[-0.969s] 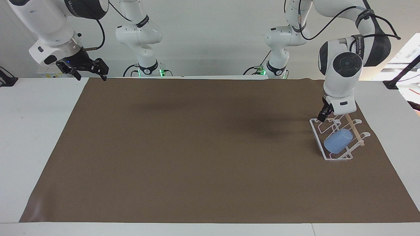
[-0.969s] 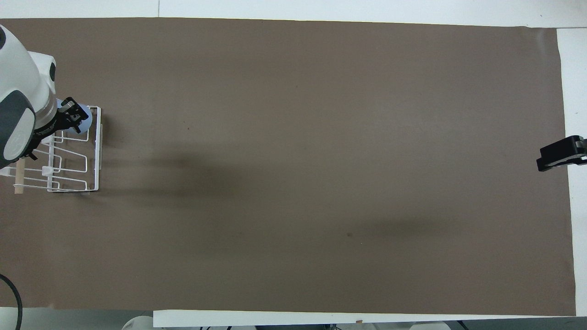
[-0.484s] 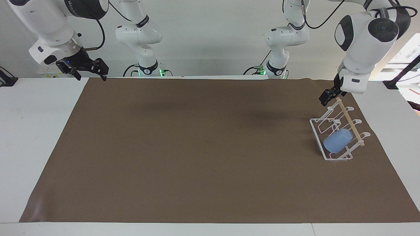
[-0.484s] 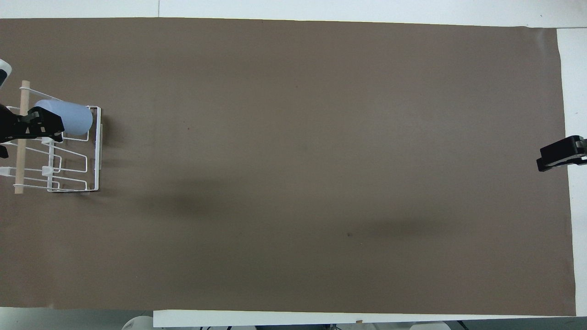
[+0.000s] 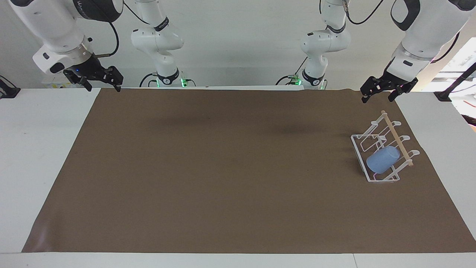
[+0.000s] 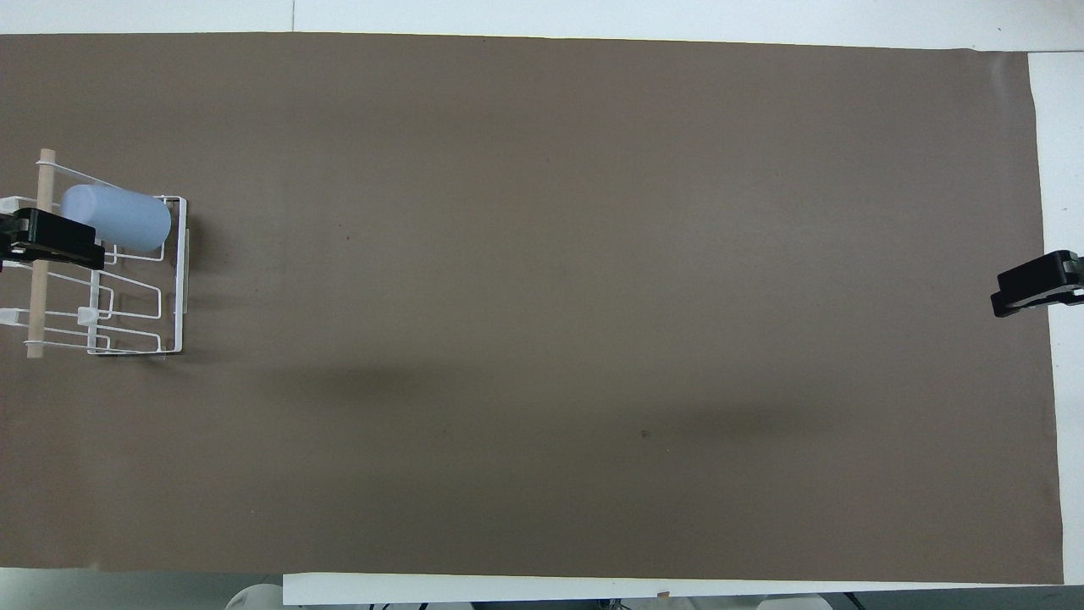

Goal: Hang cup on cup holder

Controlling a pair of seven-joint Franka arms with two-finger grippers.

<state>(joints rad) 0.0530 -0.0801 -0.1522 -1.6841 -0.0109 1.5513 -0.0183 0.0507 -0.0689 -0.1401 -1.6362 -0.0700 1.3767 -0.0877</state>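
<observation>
The light-blue cup [image 5: 382, 159] rests tilted on a slanted prong of the white wire cup holder [image 5: 359, 152], at the holder's end farthest from the robots. The holder stands at the left arm's end of the table, with its wooden dowel [image 5: 397, 139] across the top. In the overhead view the cup [image 6: 118, 218] lies in the holder [image 6: 179, 280]. My left gripper [image 5: 377, 97] is open and empty, raised in the air well above the holder. It shows over the dowel in the overhead view [image 6: 51, 241]. My right gripper [image 5: 103, 88] is open and empty, and waits raised at the right arm's end [image 6: 1035, 286].
A brown mat [image 5: 223, 167] covers most of the white table [image 5: 37, 149]. Two more arm bases [image 5: 167, 76] stand at the table's edge nearest the robots.
My left gripper has risen nearly straight up from the cup holder, leaving the cup on the prong. The right arm has not moved.
</observation>
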